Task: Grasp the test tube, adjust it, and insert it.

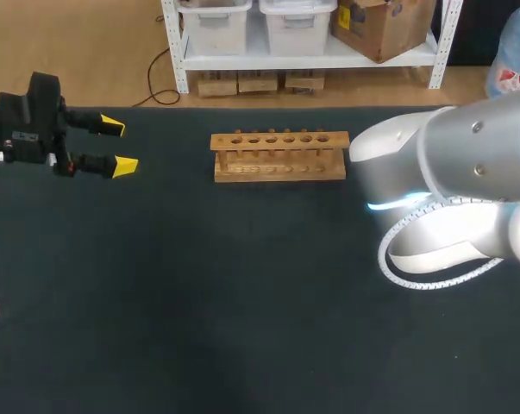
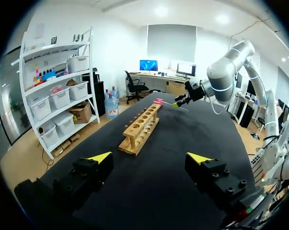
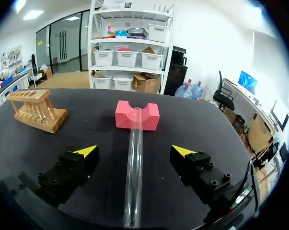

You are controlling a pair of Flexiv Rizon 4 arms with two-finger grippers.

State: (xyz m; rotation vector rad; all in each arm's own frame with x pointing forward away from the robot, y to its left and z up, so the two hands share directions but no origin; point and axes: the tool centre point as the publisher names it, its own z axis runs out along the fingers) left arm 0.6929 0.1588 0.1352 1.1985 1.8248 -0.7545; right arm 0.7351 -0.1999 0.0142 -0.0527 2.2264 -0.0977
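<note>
1. While the test tube [image 3: 133, 167] lies unheld, one end propped on the pink block [image 3: 137, 115] off the right end of the wooden rack [image 1: 278, 155], no step of the task looks finished.
2. The right gripper [image 3: 134, 151] sits near that same end of the rack. The tube runs between its fingers, which stand wide apart and clear of the glass, so it has hold of nothing. The grasp looks like the step in hand.
3. The left gripper [image 1: 119, 145] hovers well off the rack's left end, its fingers spread wide and empty.
4. The rack's holes all show bare, so grasping, adjusting and inserting are all still to do.
</note>
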